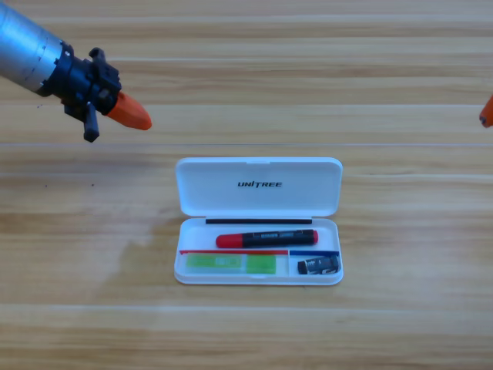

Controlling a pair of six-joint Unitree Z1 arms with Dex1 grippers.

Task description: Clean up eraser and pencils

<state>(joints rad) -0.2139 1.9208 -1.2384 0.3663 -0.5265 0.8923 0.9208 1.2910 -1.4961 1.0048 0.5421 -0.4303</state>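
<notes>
White and open, the case [259,222] lies in the middle of the wooden surface [400,77], its lid folded back. Inside, the red-and-black pencil [266,238] lies across the tray. Below it the green pencil [231,264] is at the left and the eraser [318,266] at the right. The left pincer [128,113] hangs near the upper left, closed and holding nothing. Of the right pincer [487,112] only an orange tip shows at the right edge; I cannot tell its state.

Left claw [131,113] upper left, right claw [487,112] at right edge.
</notes>
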